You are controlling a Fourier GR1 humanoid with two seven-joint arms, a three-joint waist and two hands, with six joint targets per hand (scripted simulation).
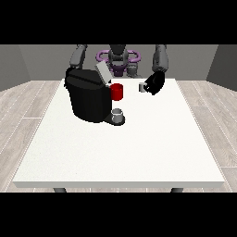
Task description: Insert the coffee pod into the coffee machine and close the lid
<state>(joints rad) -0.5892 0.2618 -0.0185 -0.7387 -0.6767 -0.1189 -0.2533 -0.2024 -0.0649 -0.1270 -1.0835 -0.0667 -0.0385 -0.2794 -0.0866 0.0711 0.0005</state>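
From the front view you see the hand at the view's right [154, 84] raised above the far part of the white table [115, 152]; its fingers curl toward a small grey coffee pod [142, 87] at their tips, and they seem to pinch it, though you cannot tell the contact for certain; off to that hand's side, toward the view's left, juts out the red pod holder of the black coffee machine, and just past it the machine itself with its grey lid [102, 72] tilted up and open; a small grey cup [118, 115] sits on the machine's base, nearer the camera than the hand; the other hand is hidden behind the machine.
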